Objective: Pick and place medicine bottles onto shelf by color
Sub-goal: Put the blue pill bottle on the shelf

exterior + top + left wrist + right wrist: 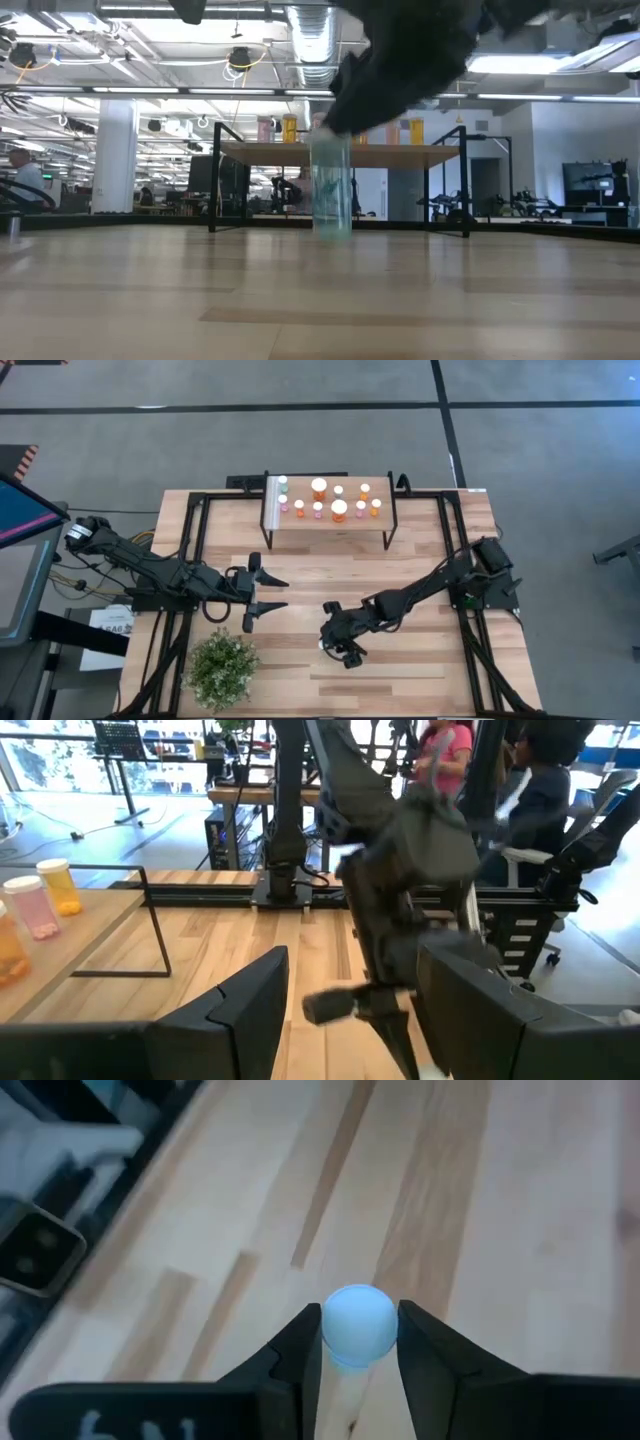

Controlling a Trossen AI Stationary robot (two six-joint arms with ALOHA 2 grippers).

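A pale blue-green medicine bottle (331,195) is held upright above the tabletop near the table's middle front. My right gripper (333,643) is down over it, its fingers on either side of the white cap (358,1323). My left gripper (263,592) hovers open to the left of it, touching nothing. The shelf (372,525) stands at the table's far side and carries several orange, pink and blue-green bottles (339,510). In the left wrist view an orange bottle (60,885) and a pink bottle (30,907) show on the shelf. My right gripper pinches the blue-green bottle by its round white cap (345,1315), one finger (305,1348) on each side. The fingers come from above, pointing down. The bottle is upright with its base (331,230) clear of the tabletop.
A bushy green plant (222,668) sits at the table's near left, close to my left gripper. Black frame rails (190,550) run along both sides of the table. People and equipment stand in the room beyond the far edge.
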